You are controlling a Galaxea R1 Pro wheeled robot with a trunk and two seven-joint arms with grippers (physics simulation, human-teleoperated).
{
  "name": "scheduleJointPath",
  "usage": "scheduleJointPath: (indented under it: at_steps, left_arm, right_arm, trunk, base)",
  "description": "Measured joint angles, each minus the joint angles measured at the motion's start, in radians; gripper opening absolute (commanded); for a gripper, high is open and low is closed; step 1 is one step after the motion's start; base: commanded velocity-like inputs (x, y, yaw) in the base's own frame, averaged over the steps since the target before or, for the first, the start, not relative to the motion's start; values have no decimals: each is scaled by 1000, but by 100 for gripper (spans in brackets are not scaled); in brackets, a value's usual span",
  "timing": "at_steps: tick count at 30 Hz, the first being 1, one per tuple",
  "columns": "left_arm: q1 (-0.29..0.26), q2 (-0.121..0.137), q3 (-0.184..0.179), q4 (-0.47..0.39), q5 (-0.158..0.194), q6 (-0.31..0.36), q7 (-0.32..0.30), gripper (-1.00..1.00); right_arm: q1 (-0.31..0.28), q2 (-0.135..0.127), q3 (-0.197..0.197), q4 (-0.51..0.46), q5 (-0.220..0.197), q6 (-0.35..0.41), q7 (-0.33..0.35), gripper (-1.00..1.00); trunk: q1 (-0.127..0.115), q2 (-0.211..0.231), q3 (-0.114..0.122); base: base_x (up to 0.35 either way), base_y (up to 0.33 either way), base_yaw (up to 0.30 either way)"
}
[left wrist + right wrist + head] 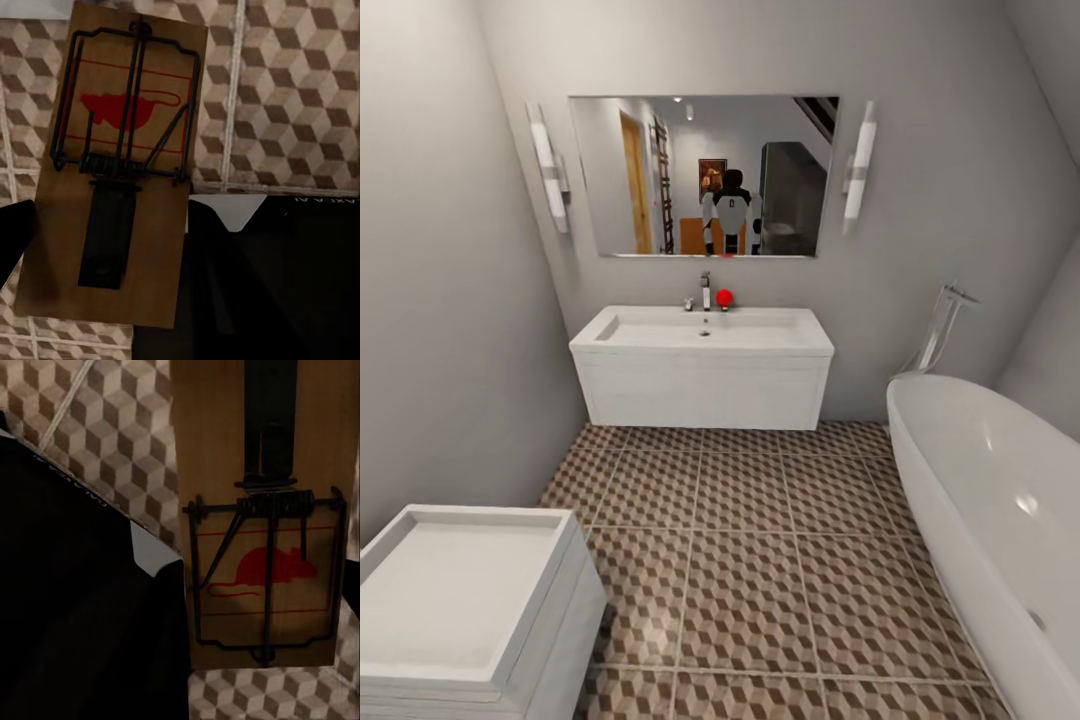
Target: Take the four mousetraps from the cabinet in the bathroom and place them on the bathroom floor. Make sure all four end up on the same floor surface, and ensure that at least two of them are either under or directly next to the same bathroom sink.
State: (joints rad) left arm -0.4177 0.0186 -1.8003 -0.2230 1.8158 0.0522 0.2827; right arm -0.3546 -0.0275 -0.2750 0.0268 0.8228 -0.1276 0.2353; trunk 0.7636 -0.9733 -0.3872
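Observation:
A brown wooden mousetrap (120, 172) with a red mouse print and dark wire spring hangs close above the cube-patterned bathroom floor (292, 97), and my left gripper (112, 240) is shut on it. My right gripper (262, 585) is shut on a second mousetrap (262, 562), also above the floor tiles (112, 450). In the head view the white wall-hung sink (702, 368) with its chrome tap (706, 290) stands straight ahead across the tiled floor (750, 560).
A low white drawer cabinet (470, 610) stands at the near left. The oval white bathtub (1000, 520) lines the right side. A mirror (705, 175) with two wall lights hangs over the sink, and a small red ball (724, 297) sits by the tap.

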Motion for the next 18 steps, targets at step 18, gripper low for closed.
scheduleJointPath:
  at_steps: [18]
  left_arm:
    - [0,0,0,0,0,0,0,-100]
  right_arm:
    - [0,5,0,0,0,-6,-2,-100]
  trunk:
    - [0,0,0]
  base:
    - [335,0,0]
